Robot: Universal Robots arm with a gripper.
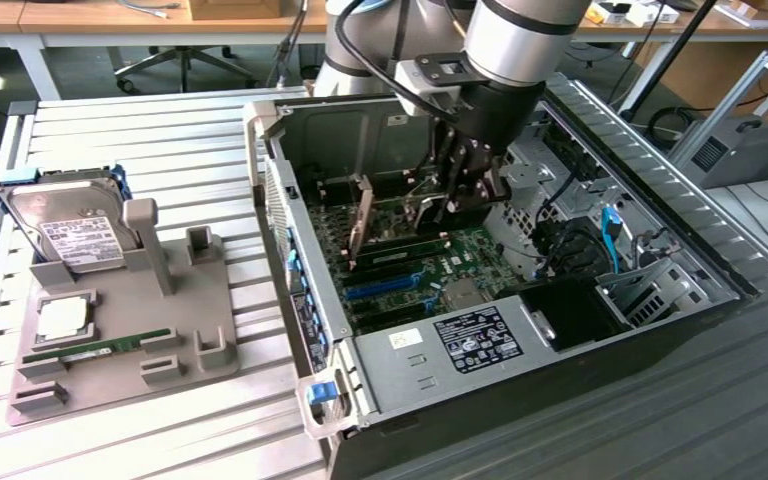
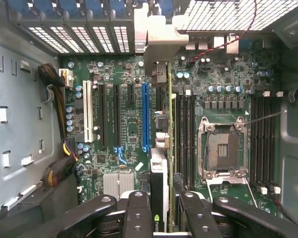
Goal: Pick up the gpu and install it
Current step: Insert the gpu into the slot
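Exterior view's middle is taken up by an open grey steel computer case (image 1: 384, 375) lying on its side on the ribbed metal worktop (image 1: 157, 130). The arm stands over it from the far side, silver forearm nearly upright. Its black end effector (image 1: 462, 200) points straight down into the case over the motherboard, left of the drive bays and dark cables. On the exterior view's left, well apart from the case, is a grey moulded fixture (image 1: 131, 305). It carries a silver hard drive (image 1: 71, 225) in a blue frame, standing on edge at its far end. A square processor (image 1: 64, 318) and a narrow green RAM stick (image 1: 97, 350) lie flat nearer the camera.

Seen from the wrist, the black fingers (image 2: 139, 213) are drawn in narrow on the gpu (image 2: 158, 168), a thin card seen edge-on and clamped by its two faces. The card hangs over the green motherboard (image 2: 129, 134). Its silvery end bracket reaches toward the case's rear wall with its perforated slot covers (image 2: 79, 37). It lies just beside a long blue slot (image 2: 145, 116); whether its edge touches the board cannot be told. Close around it are black slots, a white slot (image 2: 87, 114) and the empty metal-framed processor socket (image 2: 223, 148). A bundle of black and yellow wires (image 2: 54, 94) runs along the case wall.
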